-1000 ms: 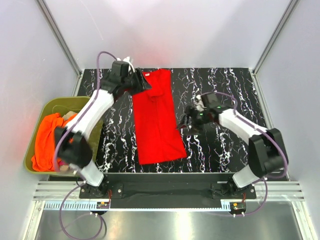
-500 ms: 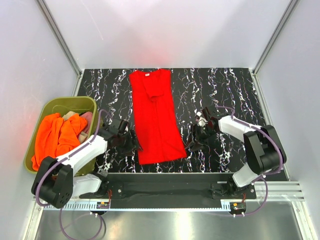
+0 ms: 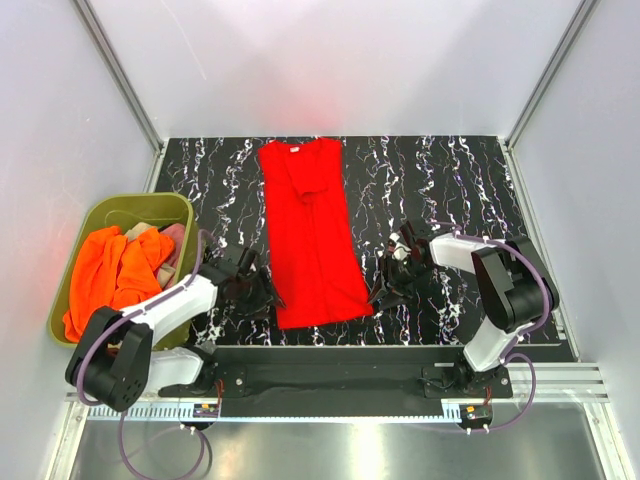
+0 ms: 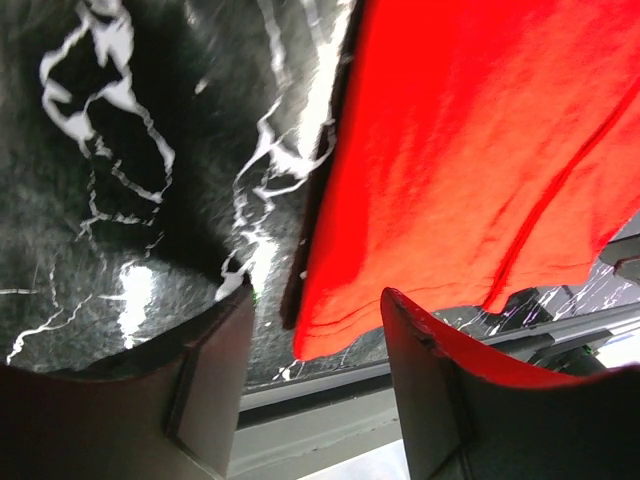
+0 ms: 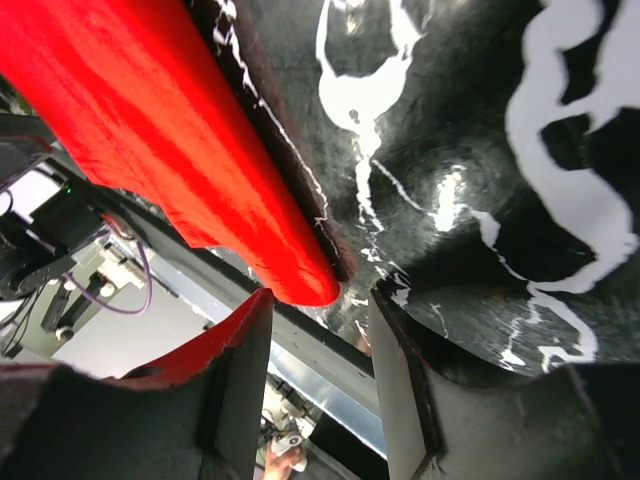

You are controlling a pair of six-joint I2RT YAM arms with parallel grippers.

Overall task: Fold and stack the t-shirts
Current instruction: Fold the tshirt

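Observation:
A bright red t-shirt (image 3: 309, 235) lies folded into a long narrow strip on the black marbled table (image 3: 450, 170), neck at the far end. My left gripper (image 3: 266, 297) is open, low at the strip's near left corner; the hem corner (image 4: 330, 335) lies between its fingers in the left wrist view. My right gripper (image 3: 380, 290) is open, low at the near right corner; the folded red edge (image 5: 300, 275) sits just ahead of its fingers in the right wrist view. An orange t-shirt (image 3: 105, 280) and a beige one (image 3: 170, 240) fill the tub.
An olive-green plastic tub (image 3: 110, 212) stands off the table's left edge beside my left arm. The table's near edge and a metal rail (image 3: 340, 355) run just behind both grippers. White walls enclose the far and side edges.
My left arm swung from the shirt's far collar end down to its near left corner. My right gripper moved nearer, down to the near right corner. The shirt stayed put.

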